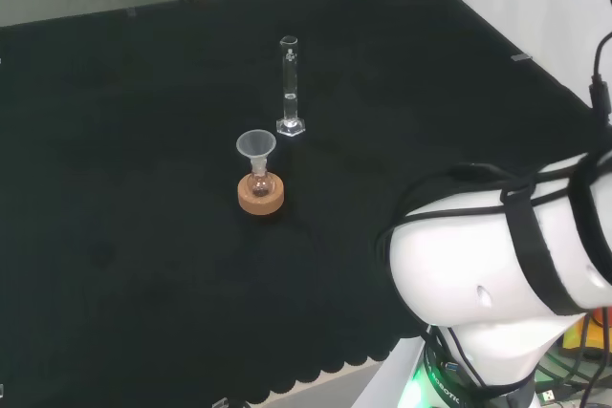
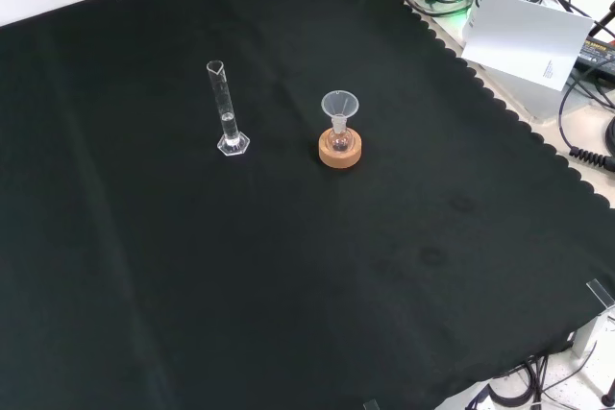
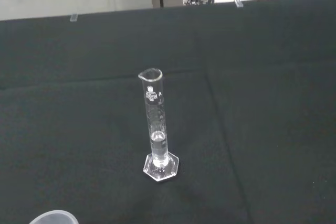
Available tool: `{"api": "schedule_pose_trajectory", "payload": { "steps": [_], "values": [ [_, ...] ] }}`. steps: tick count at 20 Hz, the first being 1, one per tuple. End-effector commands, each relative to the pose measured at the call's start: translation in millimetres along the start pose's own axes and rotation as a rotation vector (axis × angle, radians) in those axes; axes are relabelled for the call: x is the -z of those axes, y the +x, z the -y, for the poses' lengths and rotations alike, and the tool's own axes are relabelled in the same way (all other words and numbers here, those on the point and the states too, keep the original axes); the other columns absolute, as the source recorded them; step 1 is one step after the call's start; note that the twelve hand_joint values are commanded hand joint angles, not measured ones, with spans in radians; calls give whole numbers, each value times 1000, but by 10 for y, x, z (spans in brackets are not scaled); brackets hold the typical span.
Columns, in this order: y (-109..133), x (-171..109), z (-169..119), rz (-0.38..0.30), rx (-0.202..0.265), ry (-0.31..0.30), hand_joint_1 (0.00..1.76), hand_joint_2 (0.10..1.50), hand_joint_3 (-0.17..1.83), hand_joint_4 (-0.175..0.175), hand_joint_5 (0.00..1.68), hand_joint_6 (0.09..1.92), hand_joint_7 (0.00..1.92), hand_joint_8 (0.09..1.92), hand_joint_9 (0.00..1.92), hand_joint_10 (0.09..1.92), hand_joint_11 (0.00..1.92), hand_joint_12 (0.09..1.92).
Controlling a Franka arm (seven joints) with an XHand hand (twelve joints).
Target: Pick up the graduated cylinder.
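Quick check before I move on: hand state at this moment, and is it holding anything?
Hand: cannot be told. The graduated cylinder stands upright on the black cloth, nothing gripping it.

graduated cylinder (image 3: 155, 129): clear, glossy | stand (image 1: 260, 195): matt cork | cloth (image 2: 288, 266): black, matt

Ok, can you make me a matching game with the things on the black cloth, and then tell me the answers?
Things:
1. graduated cylinder
2. funnel
3. cork ring
4. black cloth

Descriptions:
A. light brown, under a small flask
B. covers most of the bench
C. tall, clear, upright on a six-sided foot
D. wide mouth up, sitting in the flask's neck

Pairs: 1-C, 2-D, 3-A, 4-B
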State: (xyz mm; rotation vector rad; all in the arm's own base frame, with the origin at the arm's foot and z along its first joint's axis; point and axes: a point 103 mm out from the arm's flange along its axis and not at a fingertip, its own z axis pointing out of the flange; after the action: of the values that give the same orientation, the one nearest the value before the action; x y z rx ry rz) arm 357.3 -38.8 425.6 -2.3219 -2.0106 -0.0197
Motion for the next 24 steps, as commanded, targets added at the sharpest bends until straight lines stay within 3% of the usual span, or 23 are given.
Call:
{"api": "schedule_pose_trajectory", "payload": {
  "steps": [1,11,15,24],
  "values": [
    [-253,-446,-686,-55,9,-8,138,1217,296,-1,250,87,53,505,212,635,68,1367],
    [-430,-997,-1459,-159,68,-43,342,1136,268,-12,267,87,133,551,317,656,94,1376],
    [-410,-1275,-1583,-202,92,-14,424,1104,264,-16,276,87,149,568,338,658,112,1379],
    [-465,-1775,-1683,-225,85,53,487,1050,309,-21,271,87,140,603,347,651,132,1373]
  ]
}}
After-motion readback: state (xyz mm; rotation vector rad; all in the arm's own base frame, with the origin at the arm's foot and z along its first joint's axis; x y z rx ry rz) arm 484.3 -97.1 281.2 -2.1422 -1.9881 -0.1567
